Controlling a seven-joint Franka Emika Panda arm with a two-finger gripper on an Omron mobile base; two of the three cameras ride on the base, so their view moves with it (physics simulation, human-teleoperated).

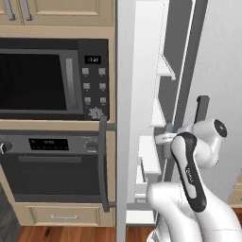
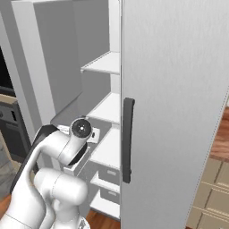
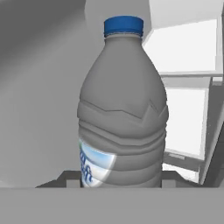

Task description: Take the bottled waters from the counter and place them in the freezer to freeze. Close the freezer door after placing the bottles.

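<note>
A whitish bottled water [image 3: 122, 109] with a blue cap and blue label stands upright between my fingertips, very close in the hand view. My gripper [image 3: 118, 179] is shut on its lower body. The arm reaches into the open freezer [image 2: 107, 107], and the gripper [image 1: 163, 138] sits at a middle white shelf. The freezer door [image 1: 124, 118] stands swung open on the left, edge-on, with its dark handle [image 1: 102, 160]. The slimmer greyish bottle is out of view. A strip of the counter [image 2: 221, 143] shows at the far right.
The closed right-hand fridge door [image 2: 174, 112] with its dark handle [image 2: 128, 138] lies just right of the arm. A black microwave [image 1: 47, 80] and wall oven [image 1: 52, 165] sit left of the open door. White shelves [image 2: 105, 62] and drawers [image 2: 109, 172] line the freezer.
</note>
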